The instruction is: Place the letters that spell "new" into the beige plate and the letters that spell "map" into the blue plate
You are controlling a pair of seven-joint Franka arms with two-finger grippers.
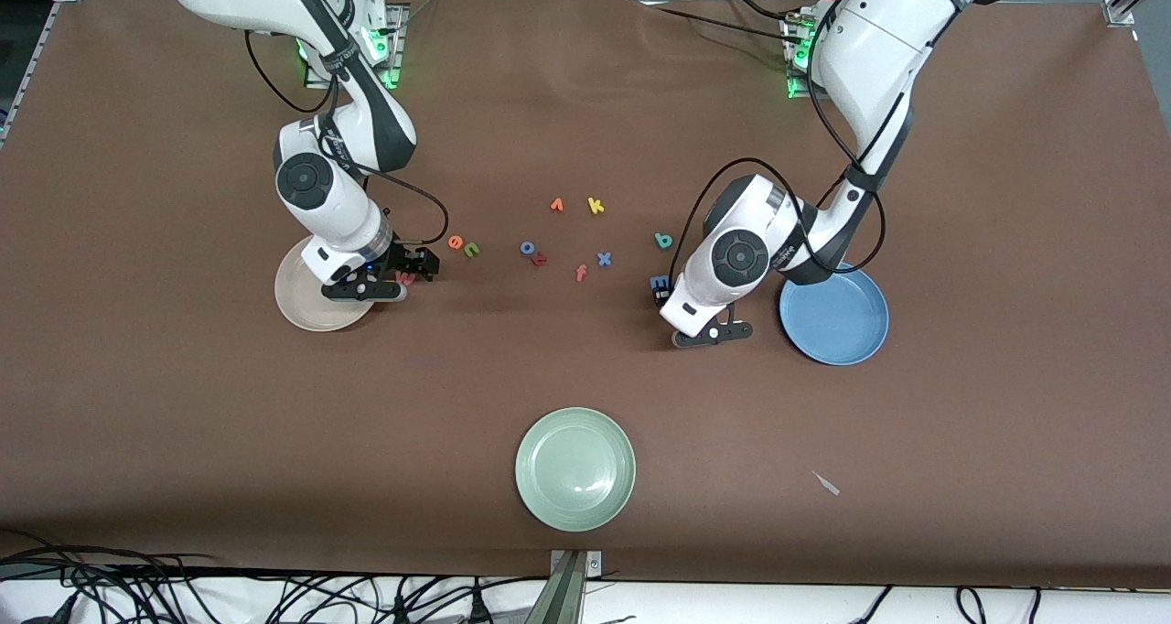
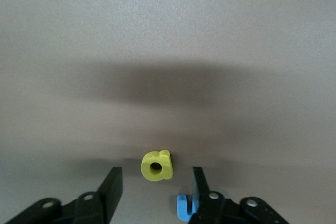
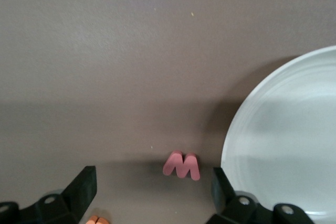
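Lying flat on the brown surface, the yellow "a" sits between the left gripper's spread jaws; light, soft foam, best pinched across its edges. Right gripper jaws straddle the pink "w", spread, beside the beige plate.

Blue "m" half hidden by a left gripper finger, just inside frame edge at 6 o'clock. Beige plate partly covered by right arm. Orange letter cropped at 6 o'clock, shape unreadable.
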